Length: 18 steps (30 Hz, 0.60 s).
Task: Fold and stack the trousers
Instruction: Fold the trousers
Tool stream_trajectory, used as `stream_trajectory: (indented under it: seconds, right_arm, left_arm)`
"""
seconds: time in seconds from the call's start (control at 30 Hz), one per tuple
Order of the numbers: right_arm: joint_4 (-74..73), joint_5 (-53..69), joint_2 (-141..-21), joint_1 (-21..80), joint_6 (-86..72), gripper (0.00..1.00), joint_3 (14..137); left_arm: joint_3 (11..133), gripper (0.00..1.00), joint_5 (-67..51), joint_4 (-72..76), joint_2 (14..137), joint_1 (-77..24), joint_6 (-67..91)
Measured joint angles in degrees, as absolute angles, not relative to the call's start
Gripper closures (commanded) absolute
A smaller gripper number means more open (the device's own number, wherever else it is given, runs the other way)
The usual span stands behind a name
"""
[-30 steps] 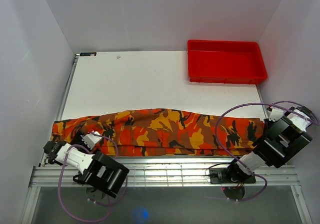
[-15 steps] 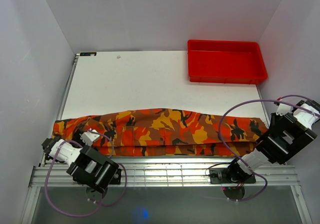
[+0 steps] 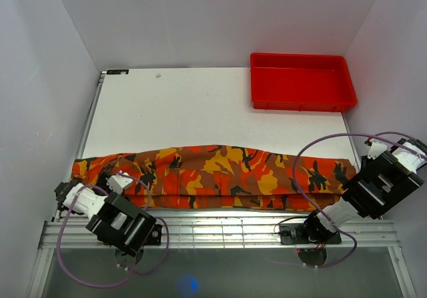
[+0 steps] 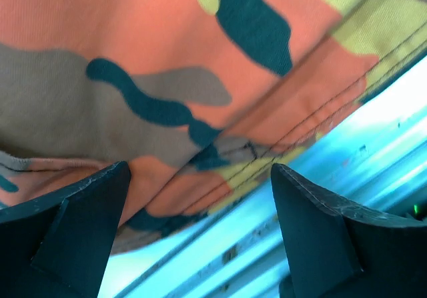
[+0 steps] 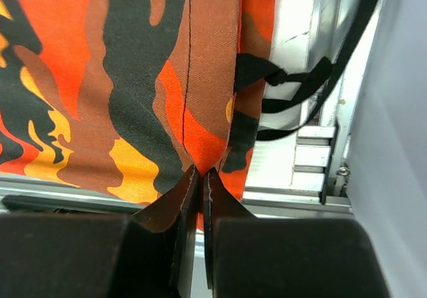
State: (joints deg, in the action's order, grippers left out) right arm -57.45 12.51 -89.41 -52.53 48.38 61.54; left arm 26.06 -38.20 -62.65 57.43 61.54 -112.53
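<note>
- Only from the top view: saw the trousers (image 3: 213,175) stretched as one long strip, left to right, along the near edge of the white table (image 3: 200,105). Saw the red tray (image 3: 301,81) well apart from them in the far right corner.
- Only from the left wrist view: caught the left gripper (image 4: 200,245) with jaws spread wide. Had a stitched hem of the trousers (image 4: 200,78) right ahead of the fingers (image 4: 67,231), plus a bit of bright metal rail below the hem.
- Only from the right wrist view: caught the right gripper (image 5: 198,175) with jaws pressed together, pinching the near edge of the trousers (image 5: 133,78). Also spotted a black cord (image 5: 293,78) just beside the cloth, over the metal rail (image 5: 320,145).
- From above, couldn't make out either set of jaws. Found the left gripper (image 3: 65,195) at the left end of the cloth and the right gripper (image 3: 348,190) mostly tucked under its own wrist at the right end.
- Couldn't judge any contact between the left fingertips and the cloth; way too close and blurry. Same for the cord: no telling if part of the trousers or not.
- Versus a second ago: noticed the left arm almost where it was and the right arm only slightly further out to the right. Found the right end of the cloth reaching a touch further right, and the tray in the same spot.
</note>
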Motion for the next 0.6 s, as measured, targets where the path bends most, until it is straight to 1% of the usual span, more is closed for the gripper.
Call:
stream_trajectory:
  seconds: [0.1, 0.17, 0.33, 0.43, 0.47, 0.6]
  right_arm:
    - [-53.32, 10.98, -89.91, -52.18, 48.23, 0.92, 57.30]
    - [-50.02, 9.80, -90.96, -50.98, 47.77, 0.92, 54.87]
    - [-45.28, 6.87, -93.14, -46.74, 45.30, 0.92, 53.54]
    - [-44.64, 5.37, -93.84, -44.47, 43.51, 0.92, 54.30]
    - [-44.64, 4.93, -94.61, -43.77, 42.70, 0.92, 55.07]
    - [-44.69, 4.27, -98.43, -41.23, 39.99, 0.92, 59.55]
  left_arm:
    - [31.14, 0.02, -37.15, -66.74, 60.64, 61.36, -112.92]
    - [37.34, 0.05, -36.97, -70.50, 63.75, 60.53, -113.03]
    - [51.81, 0.07, -37.60, -73.43, 70.87, 56.77, -112.97]
    - [56.97, 0.11, -38.74, -75.02, 75.18, 55.20, -109.14]
    - [59.35, 0.16, -39.07, -75.61, 78.00, 54.43, -106.34]
    - [68.01, 0.23, -41.19, -75.85, 89.82, 52.84, -95.39]
